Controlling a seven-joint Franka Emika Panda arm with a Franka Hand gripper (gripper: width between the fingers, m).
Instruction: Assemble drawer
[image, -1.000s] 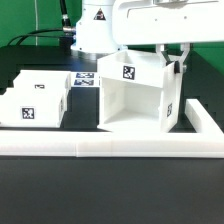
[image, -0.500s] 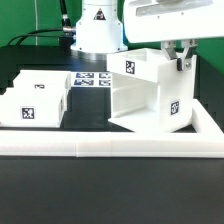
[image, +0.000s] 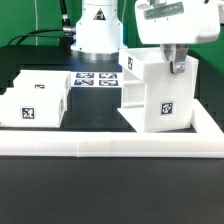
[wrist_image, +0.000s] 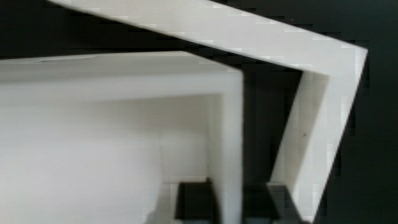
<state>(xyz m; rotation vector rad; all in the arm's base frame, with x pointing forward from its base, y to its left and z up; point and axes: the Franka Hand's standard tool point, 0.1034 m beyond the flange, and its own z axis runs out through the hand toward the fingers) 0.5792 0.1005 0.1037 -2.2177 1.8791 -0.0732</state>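
I saw the gripper pinched on the top wall of the drawer casing, one finger on either side. The casing stood at the exterior view's right, inside the L-shaped wall, with the trays well apart.

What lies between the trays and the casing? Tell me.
Between trays and casing: the marker board, bare black table before it; exterior view.
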